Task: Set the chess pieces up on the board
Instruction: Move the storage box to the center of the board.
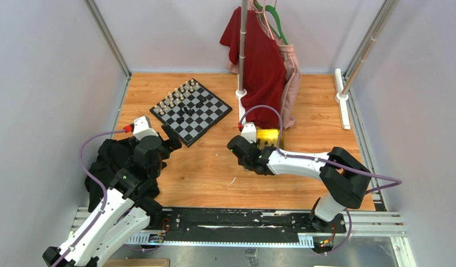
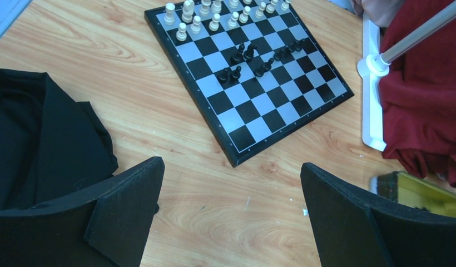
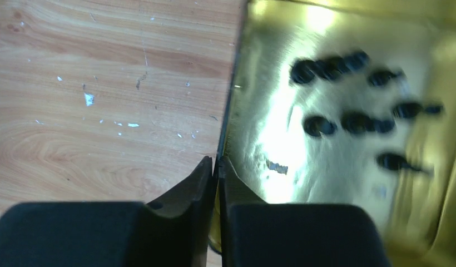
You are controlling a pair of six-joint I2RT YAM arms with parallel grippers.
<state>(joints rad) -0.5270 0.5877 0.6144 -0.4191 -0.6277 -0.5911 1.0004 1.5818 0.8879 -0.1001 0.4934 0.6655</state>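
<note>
Firstly, showing a black cloth (image 1: 106, 161) heaped by the left edge of the table (image 1: 214, 172), toward the near-left corner. Hovering the left gripper (image 2: 231, 165) just right of it over bare wood, fingers spread wide apart and clasping nothing, facing the near corner of the board (image 2: 253, 119). Finding the board lying cornerwise in the far-left part of the table, carrying cream chess pieces (image 2: 196, 24) lined along its far-left side and a few black chess pieces (image 2: 237, 55) clustered near its middle. Passing a white rack pole (image 1: 243, 50) and a red garment (image 1: 262, 61) hanging at the far edge. Pinching the right gripper (image 3: 216, 161), fingers together, on the wall of the yellow tray (image 3: 426, 167), right of centre. Holding several blurred black chessmen (image 3: 353, 122) loose inside the tray.
</note>
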